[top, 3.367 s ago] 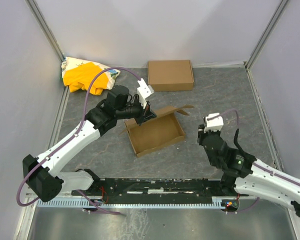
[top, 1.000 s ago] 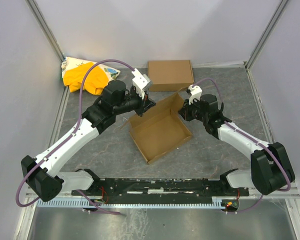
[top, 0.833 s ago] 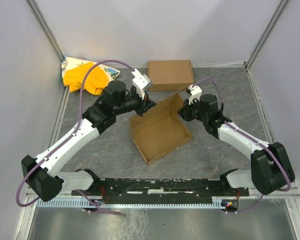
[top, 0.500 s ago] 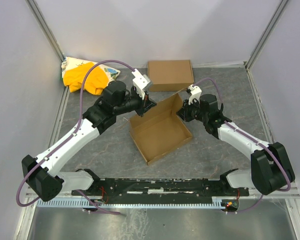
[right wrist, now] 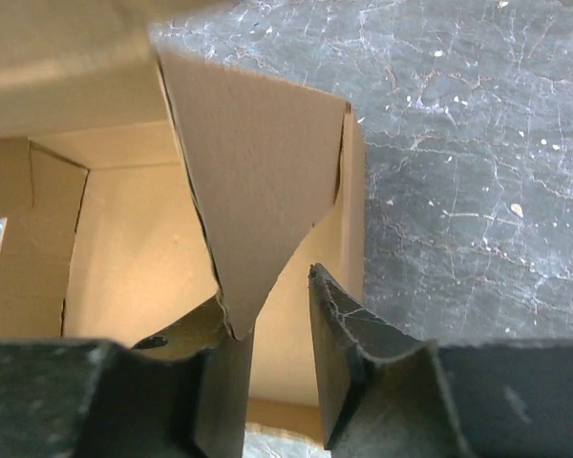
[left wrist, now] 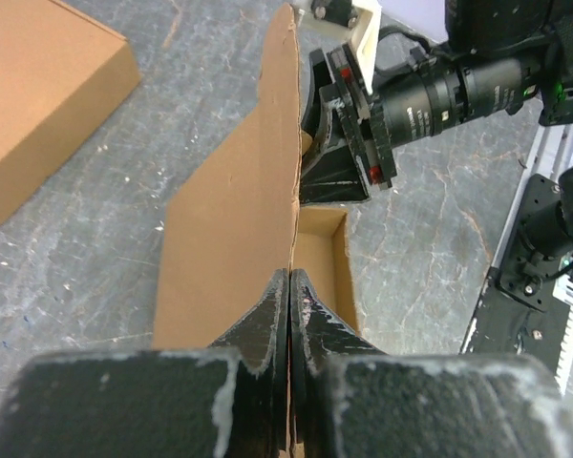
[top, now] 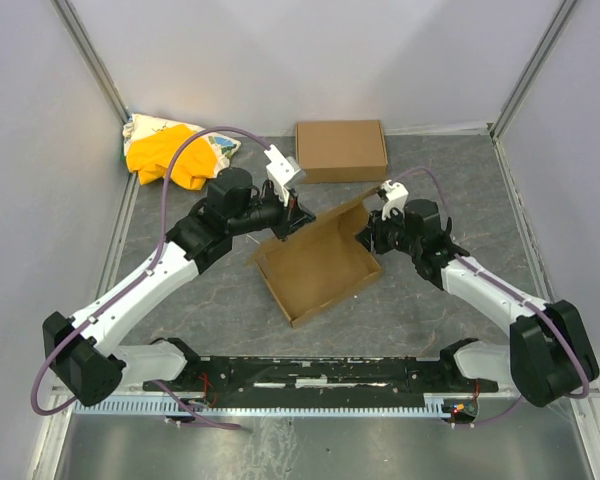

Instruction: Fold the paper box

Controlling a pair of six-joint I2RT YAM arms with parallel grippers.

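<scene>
The paper box (top: 318,268) is a shallow brown tray in the middle of the table, with its lid panel (top: 325,225) raised along the far side. My left gripper (top: 292,224) is shut near the middle of that panel's top edge. In the left wrist view the jaws (left wrist: 289,279) pinch the thin cardboard panel (left wrist: 231,215) edge-on. My right gripper (top: 368,233) is at the tray's far right corner. In the right wrist view it (right wrist: 272,307) stands open. A pointed side flap (right wrist: 258,181) hangs between its fingers, its tip touching the left finger (right wrist: 220,382).
A second, closed brown carton (top: 341,150) lies at the back. A yellow cloth bundle (top: 168,152) sits in the back left corner. Grey walls enclose the table on three sides. A black rail (top: 310,372) runs along the near edge between the arm bases.
My right gripper's jaws have parted, and that wrist has slid a little right. The left gripper, still shut on the lid, has shifted slightly. The box has turned a little.
</scene>
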